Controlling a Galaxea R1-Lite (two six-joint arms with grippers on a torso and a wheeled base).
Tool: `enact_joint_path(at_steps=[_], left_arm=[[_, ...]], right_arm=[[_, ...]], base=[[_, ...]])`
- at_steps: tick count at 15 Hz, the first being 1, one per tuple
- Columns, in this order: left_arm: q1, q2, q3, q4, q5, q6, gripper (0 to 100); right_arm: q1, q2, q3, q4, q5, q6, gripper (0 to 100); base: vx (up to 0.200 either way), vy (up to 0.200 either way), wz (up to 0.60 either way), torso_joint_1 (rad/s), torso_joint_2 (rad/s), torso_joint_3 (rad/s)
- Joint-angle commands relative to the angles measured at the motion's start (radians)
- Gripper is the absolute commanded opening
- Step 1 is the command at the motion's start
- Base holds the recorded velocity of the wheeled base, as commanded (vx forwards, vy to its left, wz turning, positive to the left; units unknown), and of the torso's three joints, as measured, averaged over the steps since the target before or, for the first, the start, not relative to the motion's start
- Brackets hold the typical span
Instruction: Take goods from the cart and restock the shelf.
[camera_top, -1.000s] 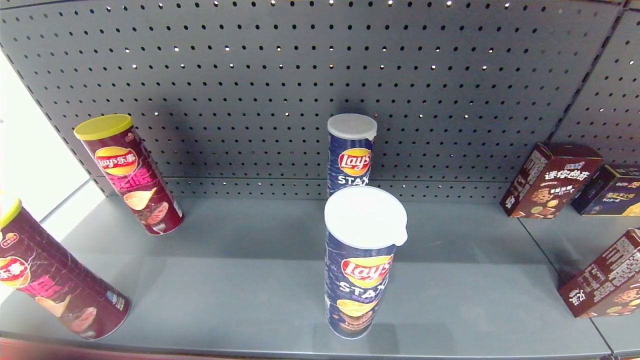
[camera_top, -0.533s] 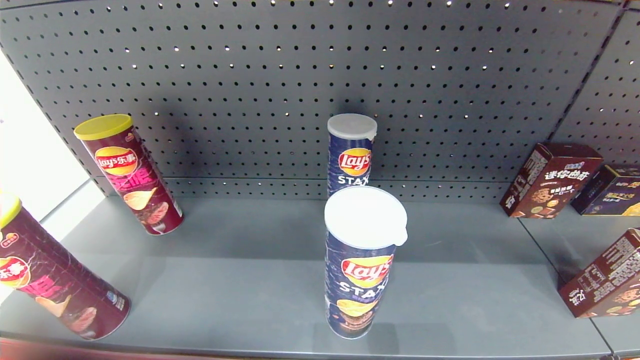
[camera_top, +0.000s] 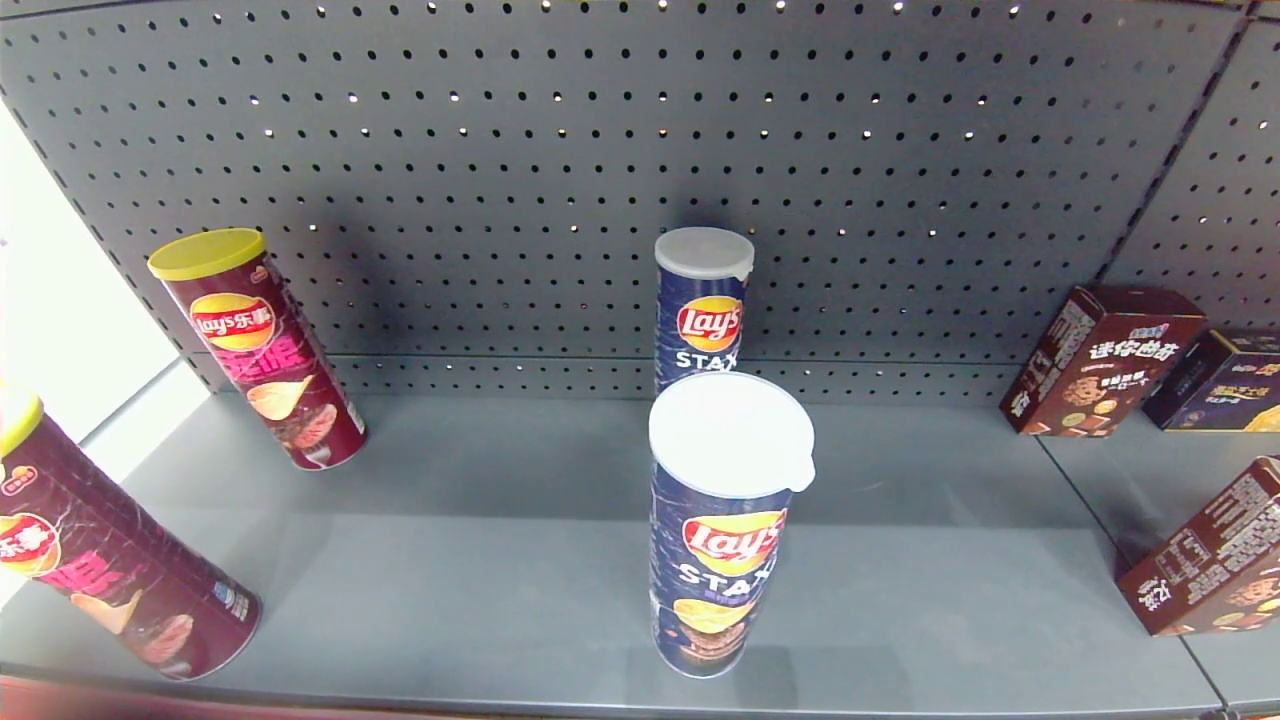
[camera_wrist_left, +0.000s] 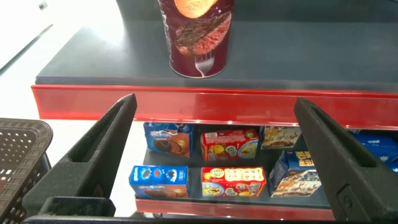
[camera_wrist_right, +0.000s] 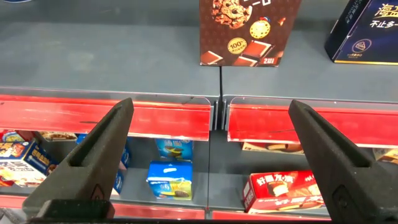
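Head view is showing the grey shelf (camera_top: 500, 560) with a front blue can (camera_top: 715, 560) standing upright near its front edge and a rear blue can (camera_top: 700, 310) standing straight behind it against the pegboard (camera_top: 600, 150). Toward the robot's left, a rear maroon can (camera_top: 260, 350) and a front maroon can (camera_top: 110, 570) are standing well apart from each other. Toward the right, two brown boxes (camera_top: 1100, 360) (camera_top: 1210, 560) and a dark blue box (camera_top: 1220, 385) are sitting on the neighbouring bay. Left wrist view is showing the left gripper (camera_wrist_left: 214, 102) with its fingers (camera_wrist_left: 99, 143) spreading wide and gripping nothing. A maroon can (camera_wrist_left: 198, 37) is standing on the shelf beyond the fingertips, apart from them and in line with the gap. A red edge strip (camera_wrist_left: 348, 106) is running below it, small snack packs (camera_wrist_left: 233, 180) are lying on a lower level, and the cart basket (camera_wrist_left: 22, 155) is sitting off to one side. Right wrist view is showing the right gripper (camera_wrist_right: 211, 104) with its fingers (camera_wrist_right: 99, 149) likewise spreading open and bare. A brown box (camera_wrist_right: 245, 31) is standing on the shelf beyond the gap, untouched, with a dark blue box (camera_wrist_right: 367, 28) beside it.
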Motion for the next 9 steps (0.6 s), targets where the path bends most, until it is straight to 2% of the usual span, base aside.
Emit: enact_joint_path(at_steps=[1,9], left_arm=[[0.000,0.002,0.001,0.000,0.001,0.000,100],[0.000,0.002,0.001,0.000,0.001,0.000,100]], right_arm=[[0.000,0.002,0.000,0.000,0.001,0.000,100],[0.000,0.002,0.000,0.000,0.001,0.000,100]], base=[[0.000,0.000,0.00,0.000,0.00,0.000],[0.000,0.000,0.00,0.000,0.00,0.000]])
